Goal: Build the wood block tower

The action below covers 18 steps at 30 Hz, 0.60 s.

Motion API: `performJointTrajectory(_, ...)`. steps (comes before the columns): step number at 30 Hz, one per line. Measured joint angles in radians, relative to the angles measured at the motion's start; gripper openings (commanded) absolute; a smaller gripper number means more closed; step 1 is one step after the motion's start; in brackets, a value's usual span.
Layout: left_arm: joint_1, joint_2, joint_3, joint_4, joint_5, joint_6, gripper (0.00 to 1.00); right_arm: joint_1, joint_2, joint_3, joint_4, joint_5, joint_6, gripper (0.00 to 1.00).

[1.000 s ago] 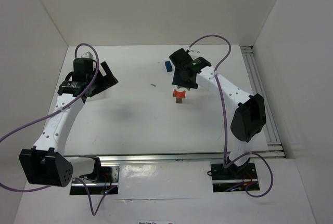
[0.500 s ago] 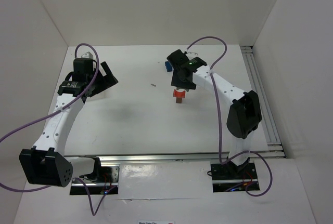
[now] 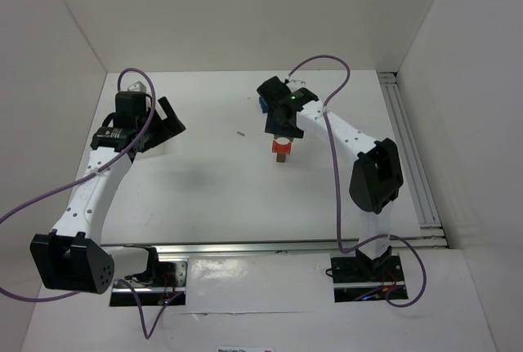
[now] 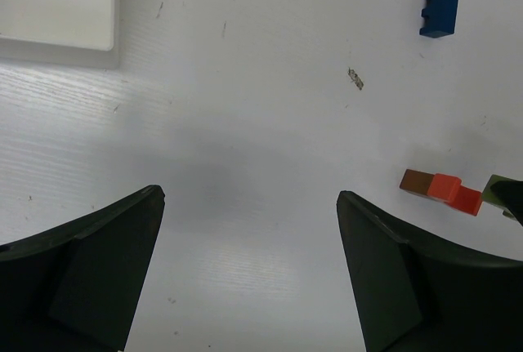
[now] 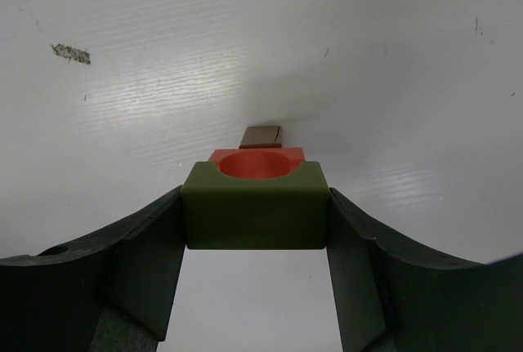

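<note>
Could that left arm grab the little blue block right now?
Probably, though it is tight. The left pincer is open and bare table lies between it and the blue block, but the right pincer, holding a green block, hovers close by.

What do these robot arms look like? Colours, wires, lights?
The left arm and right arm are white perforated links with black joints. The left gripper and right gripper have broad curved black fingers. A purple cable follows each arm; a green light marks the right wrist.
</note>
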Motion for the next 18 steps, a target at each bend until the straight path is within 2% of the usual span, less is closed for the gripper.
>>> performJointTrajectory(18, 0.0, 0.0, 0.0, 0.0, -0.005, 0.0, 1.0, 0.011, 0.025, 0.009, 0.0, 0.012, 0.0, 0.57)
